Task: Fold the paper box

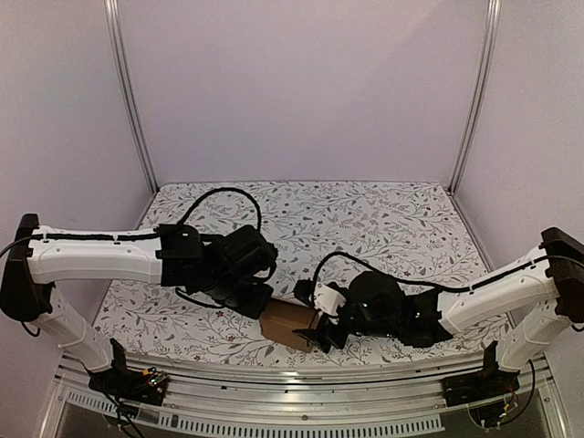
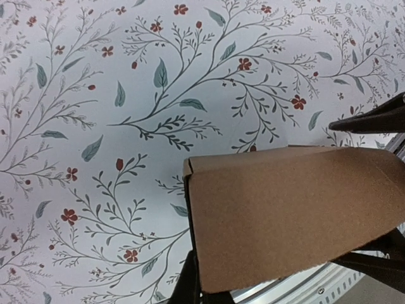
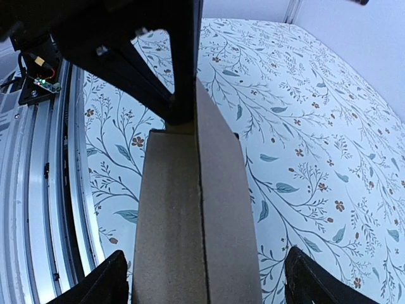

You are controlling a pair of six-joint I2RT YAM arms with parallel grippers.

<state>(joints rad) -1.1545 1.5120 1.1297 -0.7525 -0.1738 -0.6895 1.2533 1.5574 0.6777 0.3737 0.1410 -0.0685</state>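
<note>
Left claw (image 1: 262, 303) pinches paper box (image 1: 287, 325), right claw (image 1: 322, 338) open, above floral tabletop (image 1: 365, 219), pale walls (image 1: 301, 91).

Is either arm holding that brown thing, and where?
The left gripper pinches the box by one wall's top edge; the right gripper straddles it, open.

A surface (image 1: 383, 219) printed with grey-green leafy vines and small red flowers spreads beyond the right pincer (image 1: 321, 336). Plain pale lilac walls (image 1: 301, 82) rise behind and to both sides of it, joined by slim aluminium posts (image 1: 128, 100). A slotted metal rail (image 1: 301, 388) runs nearer than the pincer. The light is soft and even.
</note>
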